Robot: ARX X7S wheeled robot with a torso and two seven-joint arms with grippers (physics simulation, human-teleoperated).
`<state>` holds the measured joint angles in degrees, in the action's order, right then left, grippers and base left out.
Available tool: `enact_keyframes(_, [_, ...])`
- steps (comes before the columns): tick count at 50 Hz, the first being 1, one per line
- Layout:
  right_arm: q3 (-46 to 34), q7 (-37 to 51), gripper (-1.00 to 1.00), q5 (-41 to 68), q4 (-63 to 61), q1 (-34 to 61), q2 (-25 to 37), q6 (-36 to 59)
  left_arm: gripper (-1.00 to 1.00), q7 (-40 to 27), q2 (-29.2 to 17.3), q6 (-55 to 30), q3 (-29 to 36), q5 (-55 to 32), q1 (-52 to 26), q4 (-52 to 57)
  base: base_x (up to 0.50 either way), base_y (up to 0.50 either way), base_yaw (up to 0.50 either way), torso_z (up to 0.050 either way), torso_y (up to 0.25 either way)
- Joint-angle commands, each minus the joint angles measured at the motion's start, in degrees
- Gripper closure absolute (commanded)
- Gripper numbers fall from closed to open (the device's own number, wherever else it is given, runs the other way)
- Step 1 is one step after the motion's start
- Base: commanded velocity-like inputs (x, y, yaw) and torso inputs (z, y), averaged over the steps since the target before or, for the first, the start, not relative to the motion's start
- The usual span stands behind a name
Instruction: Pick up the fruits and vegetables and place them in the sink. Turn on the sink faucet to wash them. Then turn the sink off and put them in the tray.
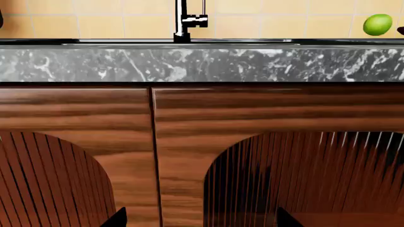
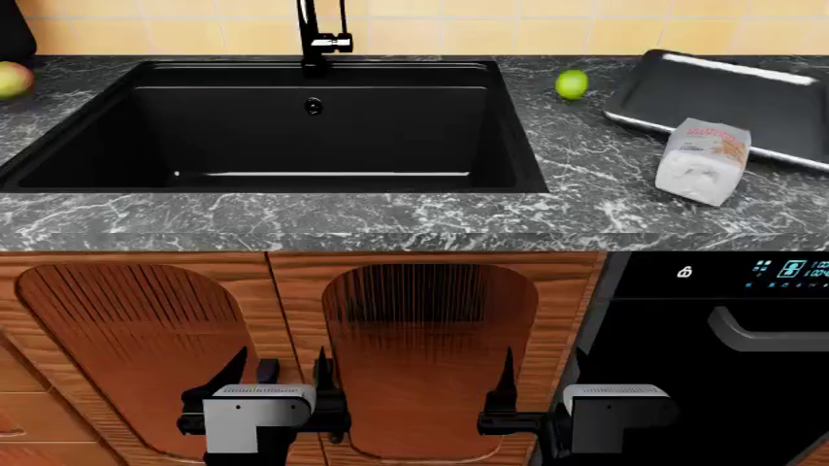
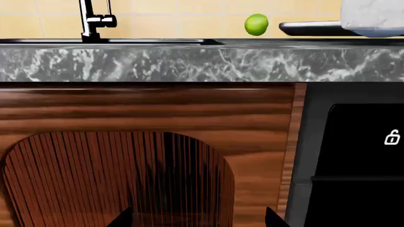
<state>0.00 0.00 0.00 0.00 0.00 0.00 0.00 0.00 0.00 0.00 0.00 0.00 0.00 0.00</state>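
Note:
A black sink (image 2: 512, 126) is set in the marble counter, with its black faucet (image 2: 321, 39) at the back rim. A red-blushed apple-like fruit (image 2: 14, 79) lies on the counter at the far left edge of the head view. A green lime (image 2: 572, 84) rests right of the sink, beside the dark grey tray (image 2: 674, 83). Both grippers hang low in front of the cabinet doors, well below the counter. My left gripper (image 2: 280, 374) is open and empty. My right gripper (image 2: 542, 374) is open and empty too. From the wrist views the lime (image 3: 256, 24) and faucet (image 1: 184, 21) show above the counter edge.
A white-and-orange grain bag (image 2: 704, 160) lies partly on the tray's near rim. Wooden cabinet doors (image 2: 428, 349) stand under the sink. A black oven front (image 2: 725, 330) with a handle is at the right. A tiled wall backs the counter.

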Motion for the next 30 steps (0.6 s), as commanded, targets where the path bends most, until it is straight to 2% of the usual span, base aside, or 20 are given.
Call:
enact_keyframes(1, [-1.2, 1.2, -1.0, 0.7, -0.5, 0.0, 0.9, 0.4, -1.0, -1.0, -0.9, -0.4, 1.0, -0.9, 0.0, 0.6, 0.0, 0.0, 0.0, 0.0, 0.0])
enact_keyframes(7, [-2.3, 2.5, -1.0, 1.7, -2.6, 0.3, 2.3, 2.3, -1.0, -2.3, -2.3, -4.5, 3.0, -0.7, 0.0, 5.8, 0.0, 0.0, 0.0, 0.0, 0.0])
enact_keyframes(13, [-3.2, 3.0, -1.0, 1.7, -8.1, 1.0, 3.9, 7.0, -1.0, -3.6, -3.3, -12.2, 3.7, -1.2, -1.2, 14.7, 0.0, 0.0, 0.0, 0.0, 0.0])
enact_keyframes(20, [-2.9, 3.2, -1.0, 2.6, -19.8, 2.2, 6.0, 18.0, -1.0, -2.7, -5.2, -25.2, 6.0, -0.1, -5.4, 27.7, 0.0, 0.0, 0.0, 0.048, 0.0])
enact_keyframes(26, [-1.8, 2.3, -1.0, 4.7, -30.2, 5.7, 8.1, 29.7, -1.0, -1.7, -5.7, -36.8, 2.5, -4.3, -11.1, 33.1, 0.0, 0.0, 0.0, 0.05, 0.0])
enact_keyframes(30, [-0.5, 1.8, -1.0, 6.5, -35.0, 9.2, 9.1, 35.7, -1.0, -1.3, -6.5, -41.2, 1.2, -5.7, -13.5, 35.8, 0.0, 0.0, 0.0, 0.05, 0.0])
